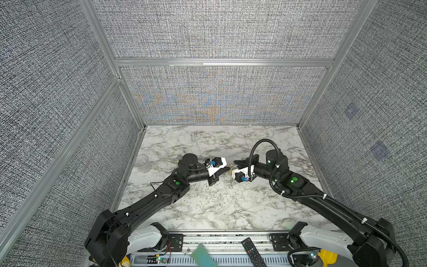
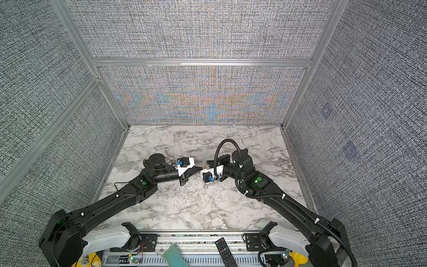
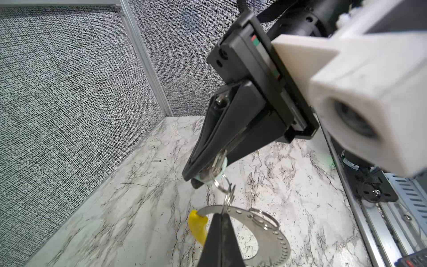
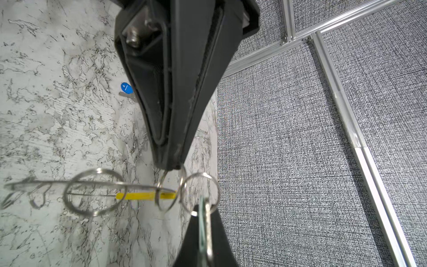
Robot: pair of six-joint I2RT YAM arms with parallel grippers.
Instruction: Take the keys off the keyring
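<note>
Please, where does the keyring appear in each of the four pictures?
In a top view: the keyring hangs, tiny, under the left hand, mid-table.
In a top view: same place.
Left wrist: grey crescent with yellow end behind the left hand's tips.
Right wrist: edge-on thin bar hanging under the left hand's tip.
Shared landmark: the left hand, shut on a small ring carrying the keyring.

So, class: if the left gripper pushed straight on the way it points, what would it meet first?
Probably the mint-green key pinched in the right gripper, just past the small ring that the left gripper holds; depth is unclear.
</note>
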